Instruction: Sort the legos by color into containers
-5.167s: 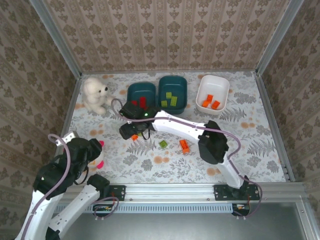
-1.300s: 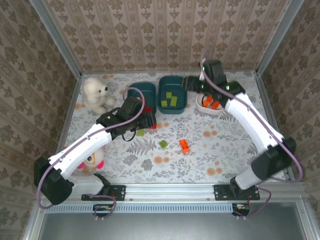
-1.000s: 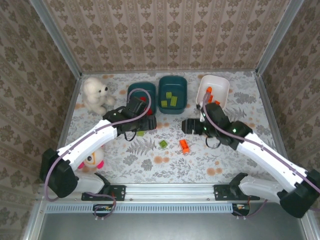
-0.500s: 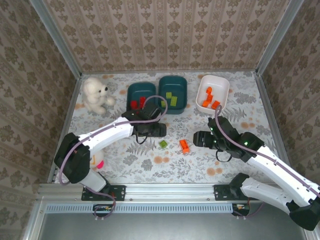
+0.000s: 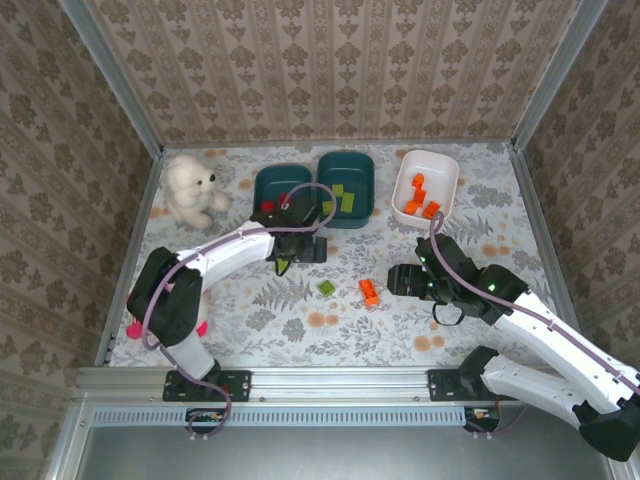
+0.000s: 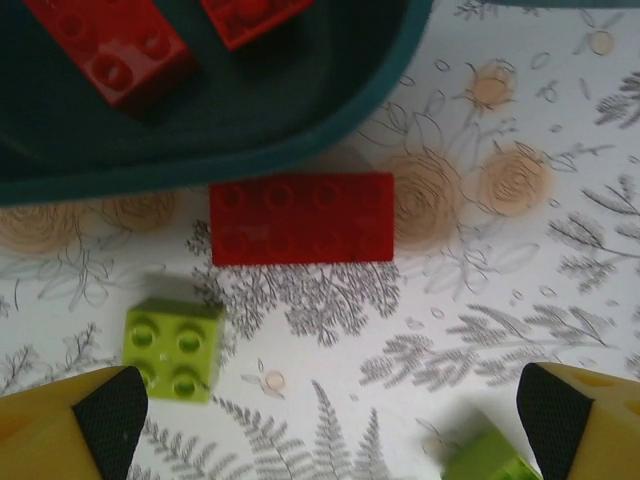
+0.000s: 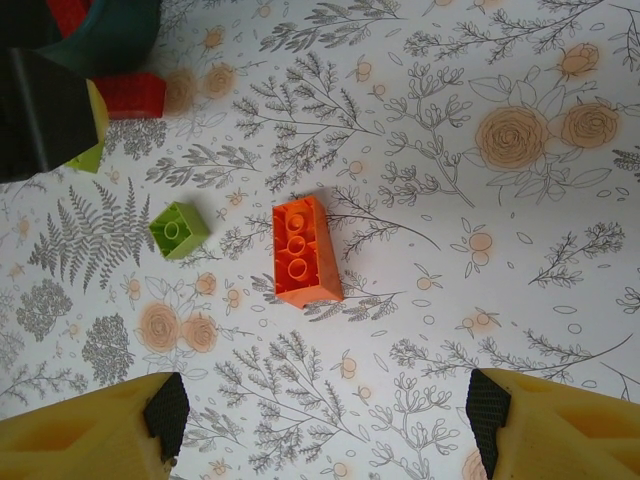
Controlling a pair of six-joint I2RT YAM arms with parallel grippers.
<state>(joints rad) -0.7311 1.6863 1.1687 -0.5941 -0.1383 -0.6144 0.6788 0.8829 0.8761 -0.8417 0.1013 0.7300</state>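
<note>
**Left wrist view: red brick [image 6: 300, 232] on the table [image 6: 560, 250], just outside the left teal tub [image 6: 380, 100]**

That long red brick lies flat with its studs up, just beside the tub's curved rim. I cannot tell whether it touches the rim. 2 more red bricks [image 6: 110, 45] lie inside the tub. A small green brick [image 6: 172, 348] sits on the table near the red one, on the near left side. A second green brick [image 6: 485, 462] is cut off by the bottom edge of this view. My left claw [image 6: 330, 425] is released, with its fingers spread wide at the 2 lower corners. The red brick lies out beyond the gap and touches neither finger.

On the right wrist camera a long orange brick [image 7: 305, 250] lies on the table. The second green brick sits just beside it on the left, with a gap between them. My right claw [image 7: 328, 415] is released too, its jaws wide apart. The orange brick lies ahead of the gap, apart from both fingers.

From the top camera, the middle teal tub [image 5: 346, 158] holds green bricks [image 5: 348, 203] and the white tub [image 5: 428, 155] holds orange bricks [image 5: 431, 209]. The 3 tubs stand in a row at the far side of the table. A white teddy bear [image 5: 190, 188] sits left of them.
</note>
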